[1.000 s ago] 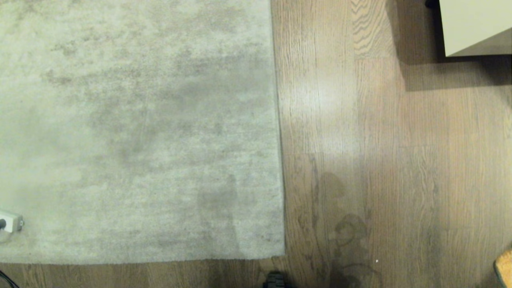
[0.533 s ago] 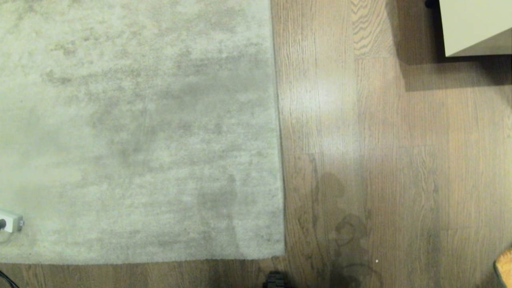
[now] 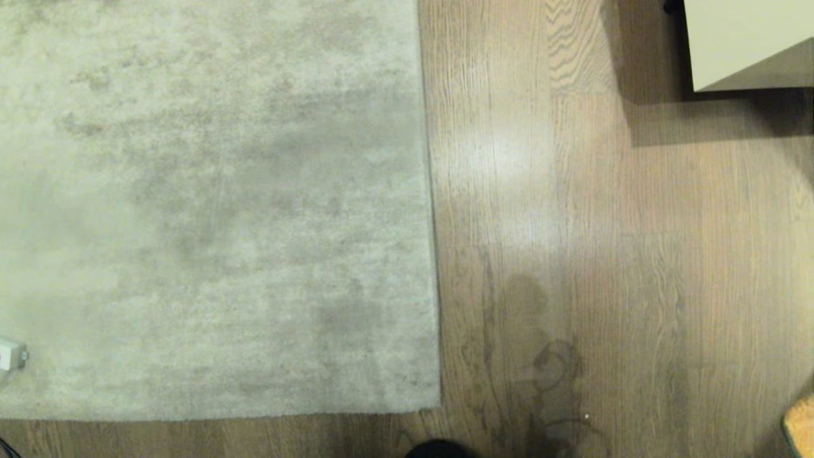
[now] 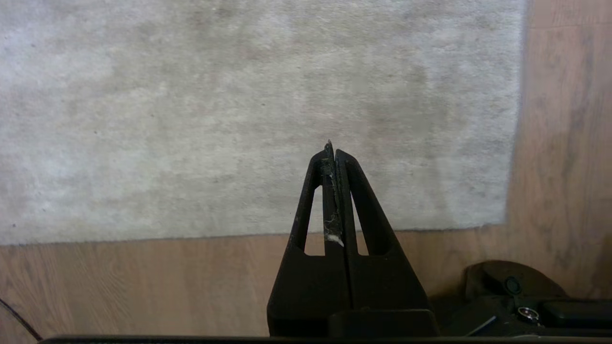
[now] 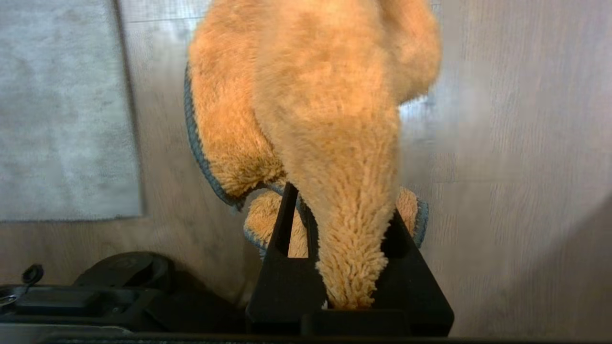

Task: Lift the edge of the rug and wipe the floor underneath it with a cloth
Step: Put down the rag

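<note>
The pale grey mottled rug [image 3: 210, 203] lies flat on the wood-plank floor [image 3: 610, 267]. Its straight right rug edge [image 3: 431, 210] meets the near border at a square corner [image 3: 439, 406]. In the right wrist view my right gripper [image 5: 344, 210] is shut on a fuzzy orange cloth [image 5: 330, 110] with a blue hem, which bunches out past the fingers above bare floor [image 5: 516, 157]. A sliver of that cloth [image 3: 802, 425] shows at the head view's lower right. My left gripper [image 4: 333, 152] is shut and holds nothing, hanging above the rug's near border [image 4: 143, 236].
A cream furniture corner [image 3: 744, 44] stands at the far right and casts a dark shadow on the floor. A white power plug [image 3: 11, 353] rests on the rug at the far left. Part of my black base [image 3: 437, 449] shows at the near edge.
The whole head view has shifted slightly left, so the camera moved. Neither the rug nor the grippers have visibly changed.
</note>
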Tool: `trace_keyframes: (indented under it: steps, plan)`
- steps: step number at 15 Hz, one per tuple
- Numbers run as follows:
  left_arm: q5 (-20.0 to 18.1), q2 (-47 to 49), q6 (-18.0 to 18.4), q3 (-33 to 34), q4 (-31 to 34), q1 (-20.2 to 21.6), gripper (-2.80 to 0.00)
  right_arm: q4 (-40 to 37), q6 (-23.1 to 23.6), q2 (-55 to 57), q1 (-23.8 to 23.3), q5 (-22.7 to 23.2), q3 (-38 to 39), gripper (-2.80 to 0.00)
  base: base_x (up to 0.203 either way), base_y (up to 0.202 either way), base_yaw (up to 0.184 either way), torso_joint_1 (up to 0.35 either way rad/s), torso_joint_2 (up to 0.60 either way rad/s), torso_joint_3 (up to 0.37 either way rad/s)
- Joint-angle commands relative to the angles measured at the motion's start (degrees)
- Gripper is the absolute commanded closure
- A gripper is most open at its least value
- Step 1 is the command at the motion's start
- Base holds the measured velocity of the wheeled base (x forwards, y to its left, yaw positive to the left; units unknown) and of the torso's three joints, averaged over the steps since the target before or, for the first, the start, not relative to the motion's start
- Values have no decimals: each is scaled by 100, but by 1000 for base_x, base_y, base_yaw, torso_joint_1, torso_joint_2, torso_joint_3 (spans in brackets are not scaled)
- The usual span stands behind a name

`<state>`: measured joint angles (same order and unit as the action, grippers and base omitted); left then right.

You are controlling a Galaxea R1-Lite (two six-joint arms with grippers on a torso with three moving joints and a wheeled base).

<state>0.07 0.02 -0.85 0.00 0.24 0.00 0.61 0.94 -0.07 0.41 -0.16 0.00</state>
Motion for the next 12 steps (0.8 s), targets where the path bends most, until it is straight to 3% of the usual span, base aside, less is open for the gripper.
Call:
trace_keyframes:
  steps: [1,12]
  plan:
    - [-1,6,-3,0,-5,0,0,9,3,7,2,-2,0,0,0,-196,3,-2,2,2]
    - [1,6,-3,0,2,0,0,1,3,7,2,-2,0,0,0,-195,1,1,3,3]
